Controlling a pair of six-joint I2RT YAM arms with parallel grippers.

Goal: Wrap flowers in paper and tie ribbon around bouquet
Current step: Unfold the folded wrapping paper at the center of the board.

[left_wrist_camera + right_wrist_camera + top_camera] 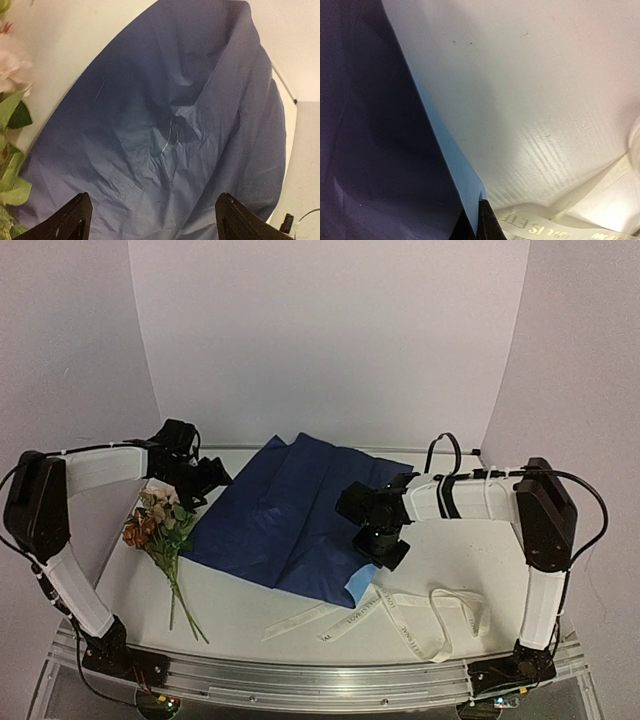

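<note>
top view. the paper (285,505) is lying spread on the table (470,550), dark face up and rumpled along its middle, with its light-blue underside showing at the near right corner. the right gripper (385,552) is pinching that corner, fingers closed flat on the thin edge. the left gripper (205,480) is hovering over the sheet's far left part, fingers spread wide and holding nothing. the flowers (155,525) are lying on the table just beside the sheet's left edge, stems pointing near, not yet on the sheet. the ribbon (400,615) is lying loose near the front edge.

step in hand, as judged: laying out the sheet before wrapping. the next move is likely calling for the right fingers to let go of the corner and grip again, to spread the sheet out further.
</note>
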